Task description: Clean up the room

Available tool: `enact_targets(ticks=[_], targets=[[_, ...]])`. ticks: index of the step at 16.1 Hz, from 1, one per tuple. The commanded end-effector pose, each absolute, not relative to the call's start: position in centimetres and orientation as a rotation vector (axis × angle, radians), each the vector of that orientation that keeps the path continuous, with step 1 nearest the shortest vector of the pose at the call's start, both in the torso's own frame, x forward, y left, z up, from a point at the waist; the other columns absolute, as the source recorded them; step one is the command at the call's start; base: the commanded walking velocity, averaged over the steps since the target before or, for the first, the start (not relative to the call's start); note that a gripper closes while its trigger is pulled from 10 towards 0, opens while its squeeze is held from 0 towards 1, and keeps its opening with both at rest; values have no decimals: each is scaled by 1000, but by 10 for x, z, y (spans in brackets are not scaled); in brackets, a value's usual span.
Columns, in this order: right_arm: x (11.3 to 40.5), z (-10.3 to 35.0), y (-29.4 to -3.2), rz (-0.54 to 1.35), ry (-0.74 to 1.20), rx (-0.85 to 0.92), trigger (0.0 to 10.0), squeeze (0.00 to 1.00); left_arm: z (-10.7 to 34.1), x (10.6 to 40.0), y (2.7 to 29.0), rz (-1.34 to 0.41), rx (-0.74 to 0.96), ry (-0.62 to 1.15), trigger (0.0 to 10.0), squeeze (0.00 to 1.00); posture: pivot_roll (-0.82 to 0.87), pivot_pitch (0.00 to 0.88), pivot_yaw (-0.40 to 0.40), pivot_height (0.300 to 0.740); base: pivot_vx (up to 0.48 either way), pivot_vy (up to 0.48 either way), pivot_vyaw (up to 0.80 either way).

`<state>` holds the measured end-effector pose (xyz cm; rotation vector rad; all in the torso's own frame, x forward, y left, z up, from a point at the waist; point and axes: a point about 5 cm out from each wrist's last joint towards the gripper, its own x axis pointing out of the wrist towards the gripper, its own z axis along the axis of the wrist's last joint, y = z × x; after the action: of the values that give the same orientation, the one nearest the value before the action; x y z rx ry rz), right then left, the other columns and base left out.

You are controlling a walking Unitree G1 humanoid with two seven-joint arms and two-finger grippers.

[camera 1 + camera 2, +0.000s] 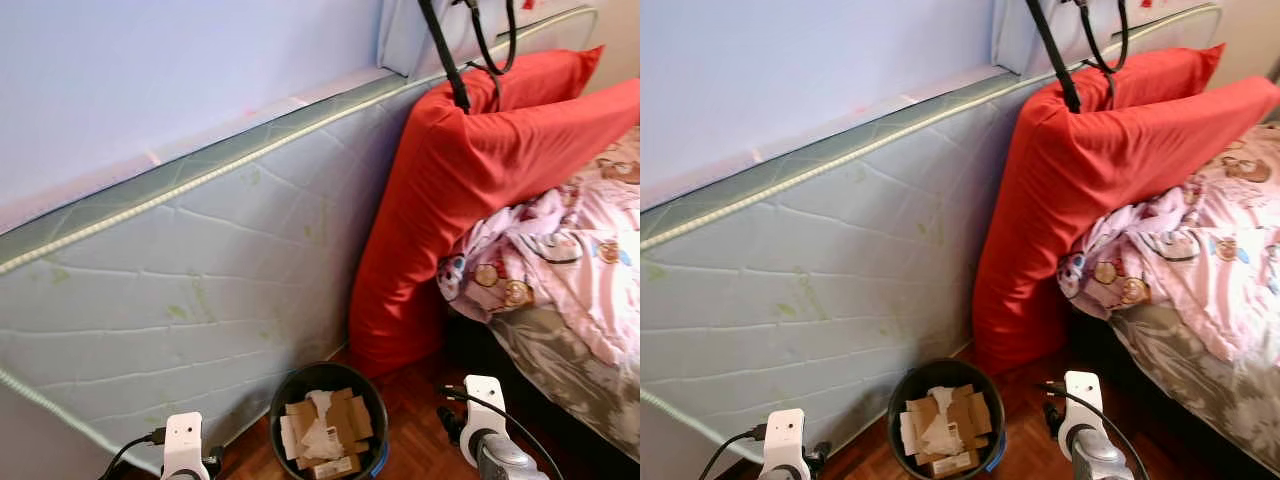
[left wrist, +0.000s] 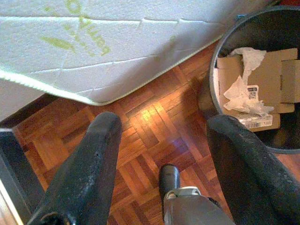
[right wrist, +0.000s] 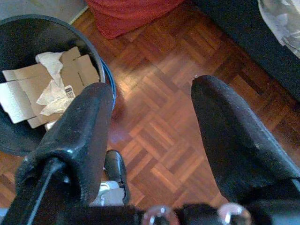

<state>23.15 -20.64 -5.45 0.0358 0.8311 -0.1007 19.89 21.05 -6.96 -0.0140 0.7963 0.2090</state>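
Note:
A black round trash bin stands on the parquet floor in front of me, holding flattened cardboard pieces and crumpled white paper. My left gripper hangs open over bare floor, with the bin just beside one finger. My right gripper also hangs open above the floor, with the bin beside it. Nothing sits between either pair of fingers. Both wrists show low in the eye views, flanking the bin.
A pale quilted mattress leans upright against the wall on the left. A large red pillow leans between it and a bed with a pink patterned blanket. Black straps hang at the top. Parquet floor lies around the bin.

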Motion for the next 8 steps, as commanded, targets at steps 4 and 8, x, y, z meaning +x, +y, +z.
enact_targets(ticks=[4, 8], targets=[[226, -58, -207, -90, 854, 25, 10000, 0, -75, 190, 209, 207, -3, 843, 10000, 0, -53, 0, 0, 740, 0, -260, -681], [227, -57, -208, -88, 852, 23, 10000, 0, -75, 191, 210, 215, -16, 835, 10000, 0, -50, 0, -4, 740, 0, 0, -680]])
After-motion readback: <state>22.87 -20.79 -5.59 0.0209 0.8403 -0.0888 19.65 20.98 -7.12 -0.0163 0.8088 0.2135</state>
